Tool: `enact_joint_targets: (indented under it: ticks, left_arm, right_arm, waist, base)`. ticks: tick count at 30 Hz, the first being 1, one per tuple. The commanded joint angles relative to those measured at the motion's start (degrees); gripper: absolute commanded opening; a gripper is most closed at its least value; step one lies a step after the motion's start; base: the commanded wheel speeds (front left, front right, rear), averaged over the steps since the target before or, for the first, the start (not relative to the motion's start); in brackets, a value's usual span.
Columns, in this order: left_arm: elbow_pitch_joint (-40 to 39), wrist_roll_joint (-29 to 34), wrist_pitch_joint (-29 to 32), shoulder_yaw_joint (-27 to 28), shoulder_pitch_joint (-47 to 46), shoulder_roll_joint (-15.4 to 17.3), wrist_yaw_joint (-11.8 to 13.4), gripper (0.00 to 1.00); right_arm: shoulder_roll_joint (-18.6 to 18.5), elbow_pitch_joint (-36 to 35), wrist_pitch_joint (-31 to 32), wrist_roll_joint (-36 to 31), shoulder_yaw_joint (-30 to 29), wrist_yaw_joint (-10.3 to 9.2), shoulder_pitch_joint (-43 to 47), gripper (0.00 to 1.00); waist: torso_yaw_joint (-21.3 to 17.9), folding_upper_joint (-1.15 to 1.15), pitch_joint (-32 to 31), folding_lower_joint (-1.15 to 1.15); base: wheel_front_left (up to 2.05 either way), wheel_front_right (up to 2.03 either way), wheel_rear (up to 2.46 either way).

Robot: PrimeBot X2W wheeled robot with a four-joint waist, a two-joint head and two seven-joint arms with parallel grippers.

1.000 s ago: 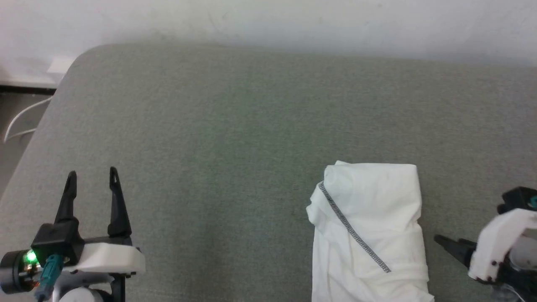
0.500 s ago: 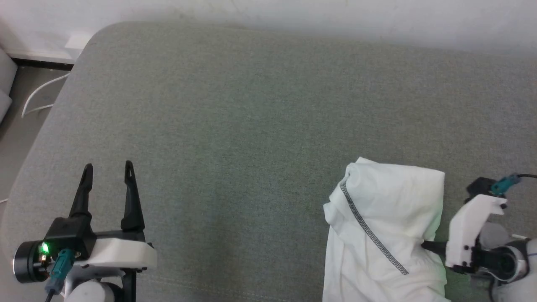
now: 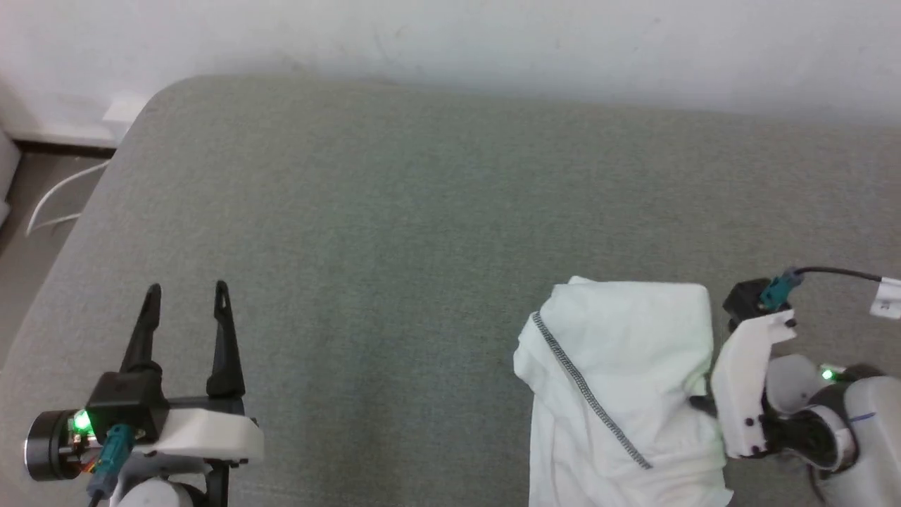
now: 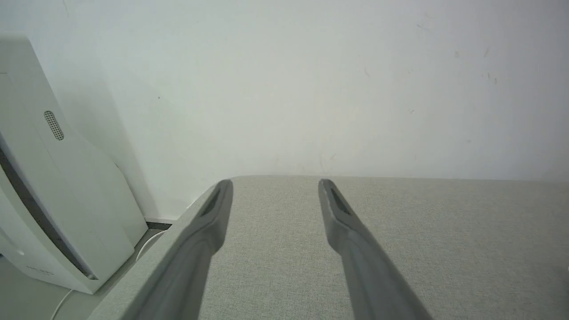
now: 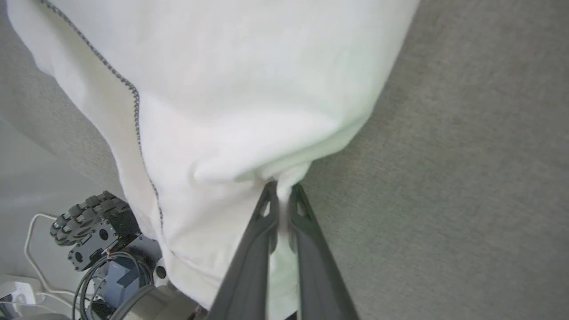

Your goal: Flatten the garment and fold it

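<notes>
The white T-shirt (image 3: 619,380) lies bunched as a long folded bundle at the lower right of the grey surface, a dark zigzag seam (image 3: 588,391) running diagonally across it. Its near end hangs over the front edge. My right gripper (image 3: 697,403) presses into the bundle's right side; in the right wrist view its fingers (image 5: 266,213) are shut on a pinch of the shirt (image 5: 231,102). My left gripper (image 3: 184,292) stands open at the lower left, far from the shirt, with nothing between its fingers (image 4: 342,213).
The grey padded surface (image 3: 394,232) has a rounded far-left corner and a white wall behind it. A white appliance (image 4: 49,191) and a white cable (image 3: 56,197) sit on the floor at the left. The robot's wheeled base (image 5: 95,226) shows below the front edge.
The right gripper moved in from the right, reached the bundle's side and closed on the fabric. The head camera shifted, so the whole picture moved. The left arm stays put.
</notes>
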Motion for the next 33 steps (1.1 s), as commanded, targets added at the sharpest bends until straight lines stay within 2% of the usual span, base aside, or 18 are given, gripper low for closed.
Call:
enact_joint_targets:
  ticks: [1, 5, 8, 12, 15, 19, 23, 30, 33]
  left_arm:
    - [0.04, 0.61, 0.18, -0.04, 0.39, 0.34, -0.18, 1.0]
    - [-0.76, 0.67, 0.85, -0.31, 1.0, 0.23, 0.53, 1.0]
    - [-2.16, 0.29, 1.18, -0.33, 1.6, -0.34, 1.21, 1.0]
    - [-4.94, -0.05, 1.9, -0.39, 1.57, -0.73, 1.77, 1.0]
    - [-7.59, 0.07, 2.73, -0.7, 0.4, -0.77, 1.77, 1.0]
    - [-11.36, 1.05, 4.4, -1.42, -2.27, -0.37, 1.68, 1.0]
    - [-14.73, 2.52, 6.31, -2.12, -5.55, 0.36, 1.46, 1.0]
    - [-18.35, 4.75, 8.87, -3.46, -10.18, 1.32, 0.75, 1.0]
    - [-18.89, 5.11, 9.41, -3.87, -10.78, 1.51, 0.58, 1.0]
  right_arm:
    - [-1.86, -0.93, -0.46, 0.0, 0.96, -0.05, -0.6, 0.0]
    - [-9.6, -4.26, -2.02, -0.29, 7.54, -0.05, -2.37, 0.0]
    - [-13.94, -4.46, -3.11, -0.54, 11.2, -0.05, -4.66, 0.0]
    - [-17.97, -2.47, -6.38, -1.4, 13.68, -0.05, -8.69, 0.0]
    - [-19.55, 0.77, -10.55, -2.84, 12.93, -0.05, -12.0, 0.0]
    - [-19.66, 6.21, -17.72, -5.47, 9.76, -0.05, -16.15, 0.0]
    - [-19.09, 12.73, -25.36, -8.86, 4.65, -0.05, -19.67, 0.0]
    - [-17.83, 23.93, -36.64, -14.87, -8.06, -0.05, -23.7, 0.0]
    - [-16.12, 26.91, -40.66, -17.08, -11.13, -0.05, -24.4, 0.0]
  waist:
    - [-1.92, 0.0, -1.11, 0.0]
    - [-5.63, 0.0, -0.62, 0.0]
    - [-9.56, 0.0, 0.88, 0.0]
    - [-15.24, 0.0, 4.63, 0.0]
    - [-19.14, 0.0, 9.01, 0.0]
    - [-23.35, 0.0, 15.82, 0.0]
    - [-25.69, 0.0, 22.0, 0.0]
    - [-26.37, 0.0, 29.17, 0.0]
    - [-26.18, 0.0, 30.4, 0.0]
  base:
    - [0.0, 0.0, 0.0]
    - [0.0, 0.0, 0.0]
    - [0.0, 0.0, 0.0]
    - [0.0, 0.0, 0.0]
    - [0.0, 0.0, 0.0]
    - [0.0, 0.0, 0.0]
    - [0.0, 0.0, 0.0]
    - [0.0, 0.0, 0.0]
    - [0.0, 0.0, 0.0]
